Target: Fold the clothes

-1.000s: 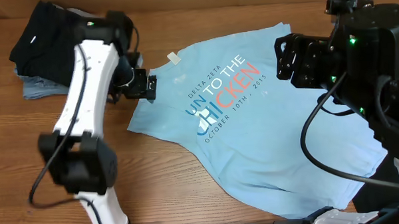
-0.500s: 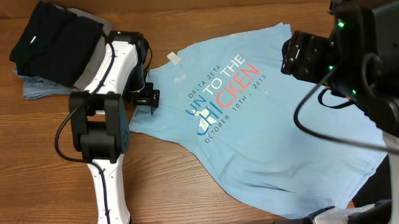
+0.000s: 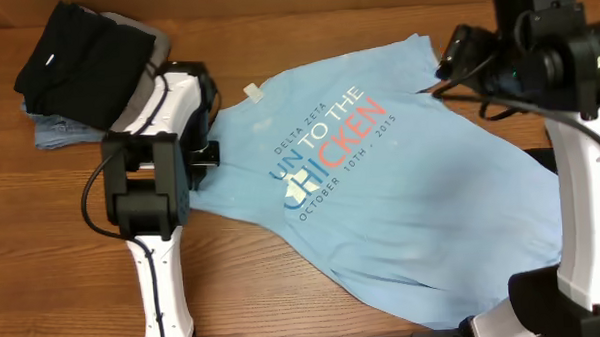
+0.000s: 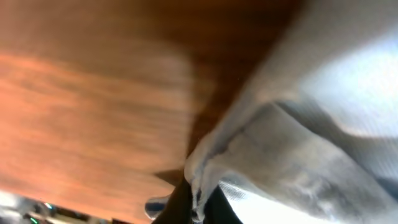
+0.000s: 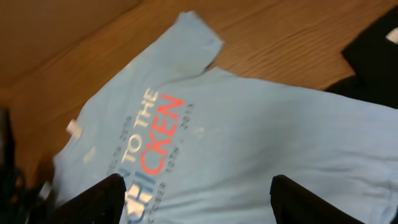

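Left gripper (image 3: 208, 157) pinching the light blue tee (image 3: 402, 215) at its left edge, right gripper (image 5: 211, 200) wide open over it.
Tee's spread flat mid-frame on the table (image 3: 63, 247) in the overhead, print up, neck label twd upper left. L jaws are clamped on a bunched fold of cloth, seen at bottom of the left wrist view. R jaws wide, nothing btwn them, above the tee's upper right sleeve, not touching. Black garment (image 3: 71, 56) sits upper left, apart from the tee.

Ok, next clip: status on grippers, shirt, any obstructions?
Left gripper shut on edge of light blue T-shirt. Right gripper open above it, holding nothing. Shirt spread out, print up, not yet folded. Black garment piled apart, not in the way.
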